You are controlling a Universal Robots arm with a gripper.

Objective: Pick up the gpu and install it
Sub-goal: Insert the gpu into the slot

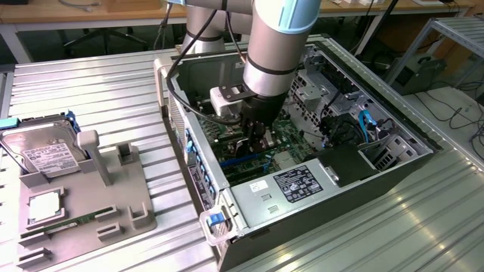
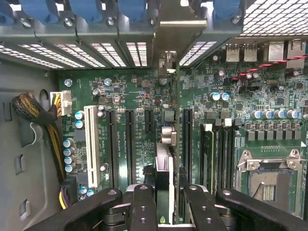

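GPU (image 2: 164, 180) is edge-on between the hand's (image 2: 164, 204) fingers (image 2: 143, 207), clamped from both faces, so the hand is closed on the card. Card hangs straight below the hand, long axis parallel to the motherboard's (image 2: 144, 96) expansion slots (image 2: 130, 144), its bracket end toward the case's (image 1: 378, 170) rear slot covers (image 2: 110, 53). It sits over a gap between two black slots; whether it's seated can't be judged. Farther out, in the exterior view, the power supply (image 1: 291, 190) carries a label with print too small to read. Beyond the case, a hard drive (image 1: 42, 150) stands in the grey fixture (image 1: 90, 215) on the bench (image 1: 113, 85), white label likewise illegible.
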